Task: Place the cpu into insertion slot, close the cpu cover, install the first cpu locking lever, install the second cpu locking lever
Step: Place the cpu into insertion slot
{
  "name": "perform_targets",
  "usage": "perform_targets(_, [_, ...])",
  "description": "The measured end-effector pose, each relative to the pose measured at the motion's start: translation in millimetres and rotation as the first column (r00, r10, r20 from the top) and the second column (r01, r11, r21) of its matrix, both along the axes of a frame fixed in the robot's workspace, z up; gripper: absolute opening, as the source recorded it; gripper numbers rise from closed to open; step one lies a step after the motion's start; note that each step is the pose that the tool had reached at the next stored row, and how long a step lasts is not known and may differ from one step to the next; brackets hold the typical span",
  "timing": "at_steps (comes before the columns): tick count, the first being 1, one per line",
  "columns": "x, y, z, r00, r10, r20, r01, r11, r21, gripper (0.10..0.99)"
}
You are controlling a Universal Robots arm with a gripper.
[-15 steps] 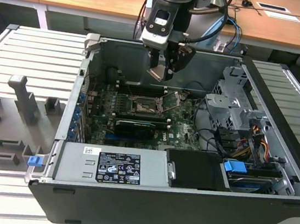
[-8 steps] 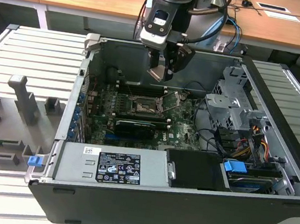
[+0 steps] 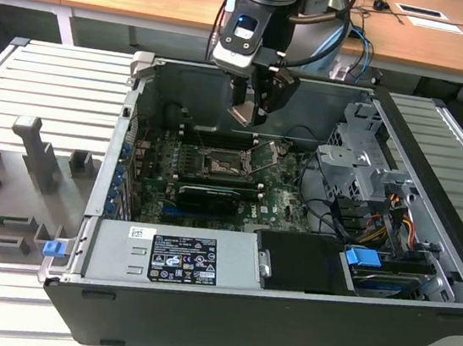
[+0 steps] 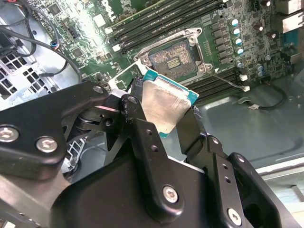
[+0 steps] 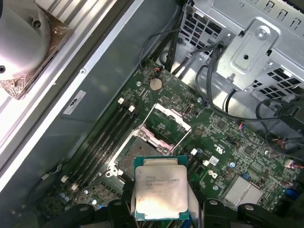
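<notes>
From where I stand, the black two-fingered pincer (image 4: 164, 114) is spread wide around the cpu (image 4: 161, 102), a small flat square chip with a dull silver metal top and a teal-green edge. Its black fingers (image 4: 137, 102) press on two opposite sides of the chip. The chip hangs in the air at a slant, clear of the green motherboard (image 3: 275, 196). It is inside the open dark grey computer case (image 3: 194, 326), which lies on the ribbed grey metal surface (image 3: 47, 80).

The exterior view gives the whole scene. The arm comes down over the case's far wall, a silver power supply box (image 3: 169, 254) with a label sits at the near wall, and a grey metal drive cage (image 3: 362, 156) stands on the exterior view's right.

The second wrist view looks past the fingers to the insertion slot (image 4: 172, 58), a small square black socket with a thin silver rim. It sits uncovered between rows of long black memory slots (image 4: 161, 23). A thin metal rod (image 4: 228, 80) runs out from one corner of its frame.

The first wrist view faces the chip's printed top squarely, and the chip hides part of the slot there. Just beyond it the cpu cover (image 5: 170, 114), a thin silvery frame plate with a square window, is swung open beside the slot.
</notes>
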State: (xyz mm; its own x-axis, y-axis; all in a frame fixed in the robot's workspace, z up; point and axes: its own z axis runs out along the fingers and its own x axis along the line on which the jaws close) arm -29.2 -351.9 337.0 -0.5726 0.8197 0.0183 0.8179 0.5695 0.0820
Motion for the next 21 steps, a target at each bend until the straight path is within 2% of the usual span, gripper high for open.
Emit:
perform_targets(7, [0.0, 0.0, -0.7, 0.999, -0.044, 0.0, 0.044, 0.999, 0.0, 0.529])
perform_targets(11, [0.0, 0.0, -2.7, 0.9961, -0.088, 0.0001, 0.088, 0.9961, -0.001, 0.529])
perform_targets(15, [0.0, 0.0, -6.3, 0.9875, -0.158, 0.0003, 0.158, 0.9875, -0.003, 0.529])
perform_targets(21, [0.1, 0.1, -7.8, 0.9783, -0.207, 0.0008, 0.207, 0.9783, -0.007, 0.529])
